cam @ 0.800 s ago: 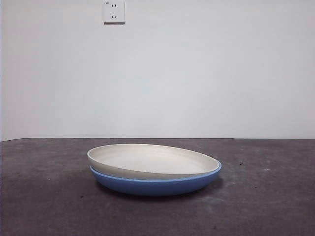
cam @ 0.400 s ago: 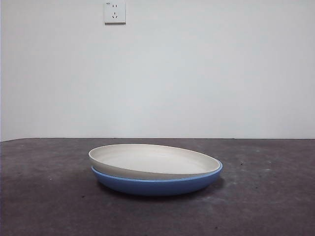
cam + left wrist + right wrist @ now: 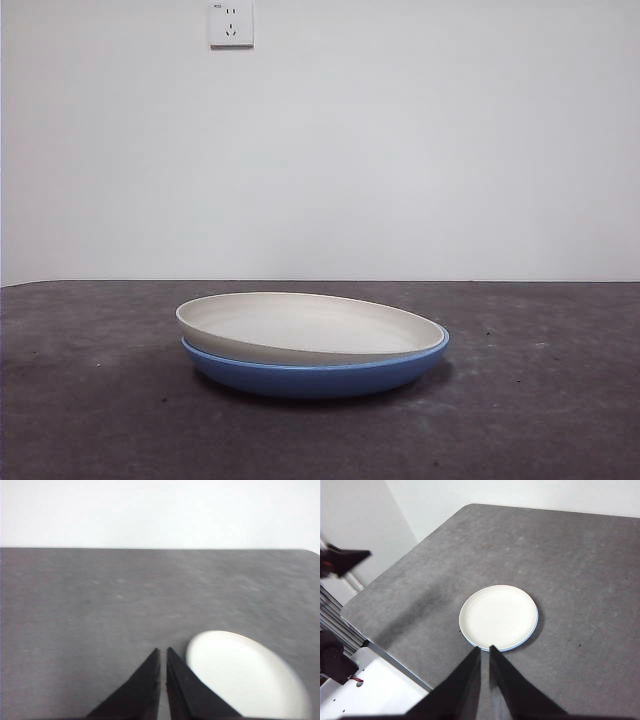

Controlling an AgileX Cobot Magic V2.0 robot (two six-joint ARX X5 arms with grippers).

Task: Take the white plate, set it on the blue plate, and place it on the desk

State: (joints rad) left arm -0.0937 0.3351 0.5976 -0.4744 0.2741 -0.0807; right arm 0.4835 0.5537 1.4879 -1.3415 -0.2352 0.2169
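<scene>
Desk (image 3: 90,420): a dark grey mottled surface, filling the lower part of the front view and most of both wrist views.
Wall (image 3: 400,150): plain white, standing behind the desk, with a socket (image 3: 231,23) sitting at the upper left of the front frame.
Blue plate (image 3: 320,378): lying on the desk at lower centre of the front frame; only its outer wall and a thin rim are showing, since the other plate is covering it.
White plate (image 3: 300,325): resting inside the blue plate, sitting slightly tilted, its left edge riding higher than its right; nothing is touching it.
Right gripper (image 3: 485,650): hanging high above the desk, jaws nearly closed with only a thin slit between them, holding nothing; in the right wrist view the stacked plates are lying at frame centre, just past the jaw tips but well below them.
Left gripper (image 3: 163,652): also hanging clear, jaws nearly closed and gripping nothing; the white plate (image 3: 247,677) is showing at lower right of its frame, beside the jaw tips.
</scene>
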